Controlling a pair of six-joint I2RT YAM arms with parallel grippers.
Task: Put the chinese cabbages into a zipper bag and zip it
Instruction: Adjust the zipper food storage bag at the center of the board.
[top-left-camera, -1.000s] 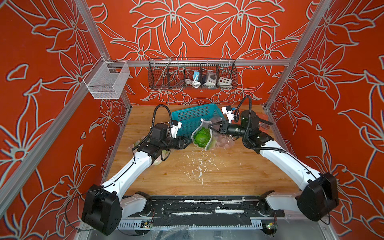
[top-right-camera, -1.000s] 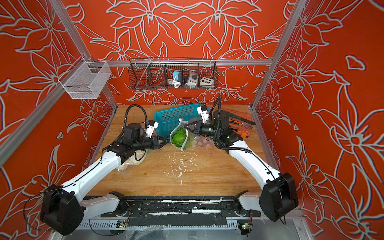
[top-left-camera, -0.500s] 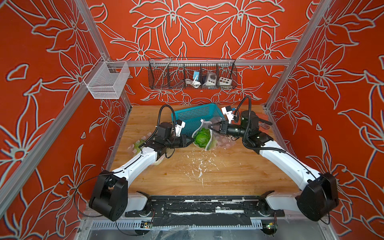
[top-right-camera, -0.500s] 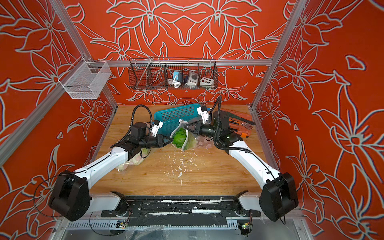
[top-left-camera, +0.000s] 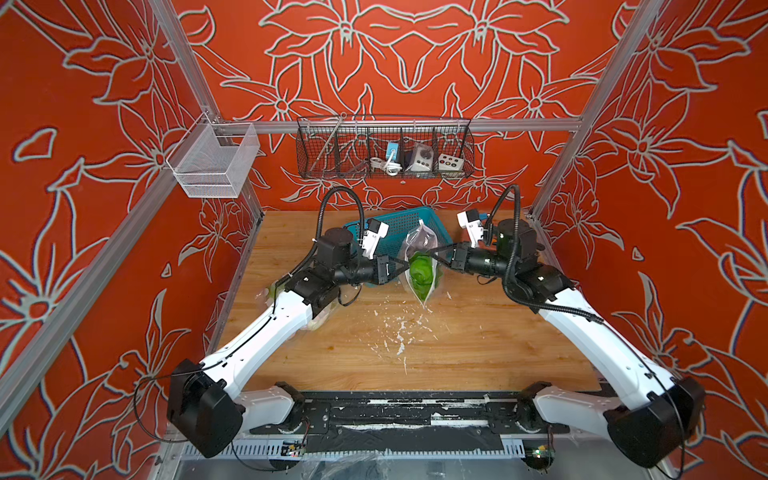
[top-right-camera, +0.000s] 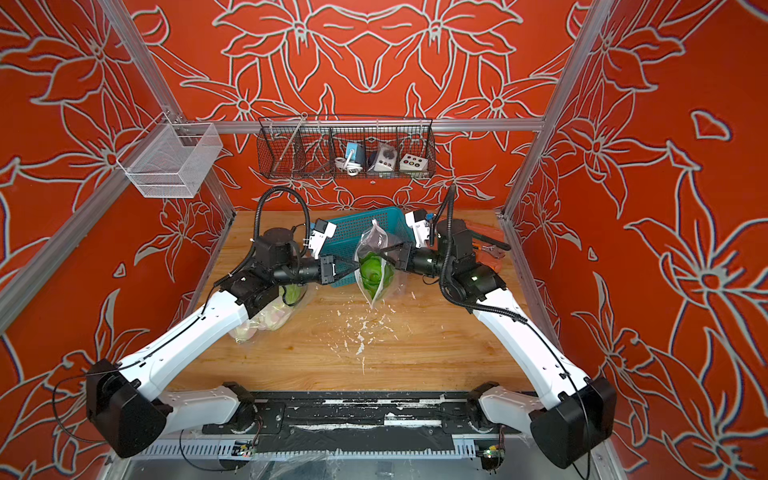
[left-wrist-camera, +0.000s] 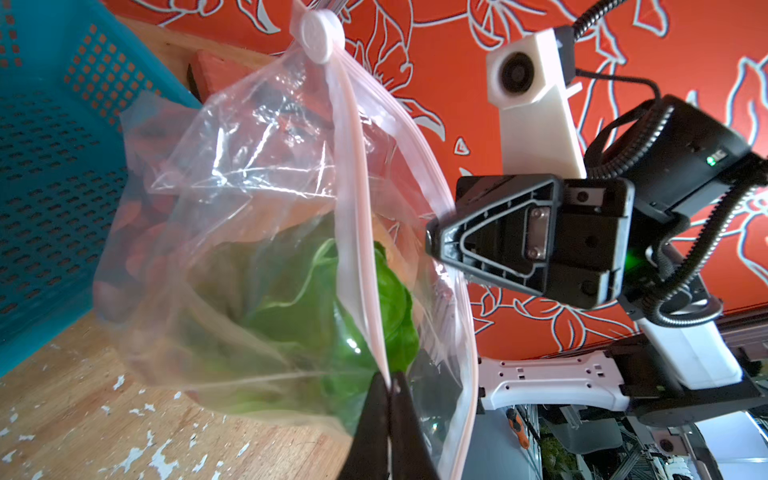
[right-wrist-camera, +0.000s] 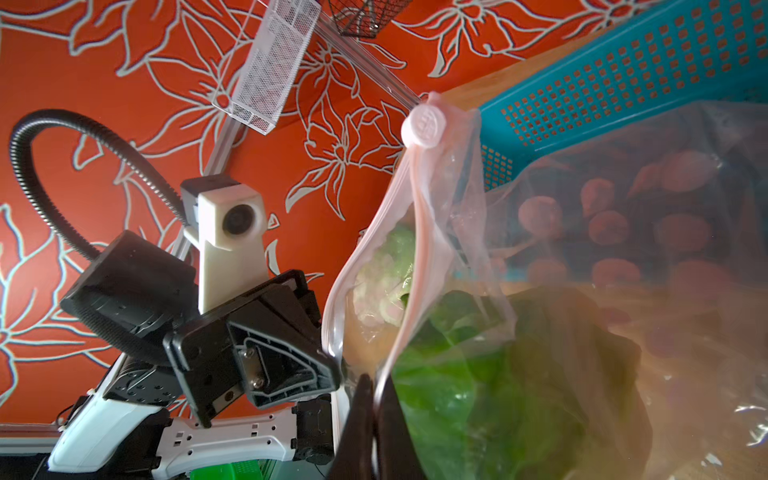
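A leafy green chinese cabbage (top-left-camera: 420, 272) sits low inside the clear zipper bag (top-left-camera: 415, 245). The bag hangs between the two grippers with its mouth parted and its white slider (left-wrist-camera: 318, 35) at the far end of the pink track. The left gripper (left-wrist-camera: 388, 380) is pressed together on one lip of that track, and the right gripper (right-wrist-camera: 374, 384) is pinched tight on the opposite lip, so the black fingertips face each other across the opening. Whether the bag's bottom corner touches the table I cannot tell. Both arms reach forward from the base rail with elbows splayed outward and forearms folding inward, and the grippers point roughly level at one another above the table. Beneath the left forearm, back from that gripper, lie pale cabbage heads (top-right-camera: 266, 320) in what looks like clear plastic. Just beyond both grippers stands a teal basket (top-left-camera: 399, 224). Beyond the right wrist lies an orange-and-black tool (top-right-camera: 486, 248). The wooden table (top-left-camera: 478, 353) is strewn with white flecks below the bag. Orange walls with pale flower outlines enclose it, and a black wire rack (top-left-camera: 384, 149) and a white mesh basket (top-left-camera: 212, 162) hang on the frame.
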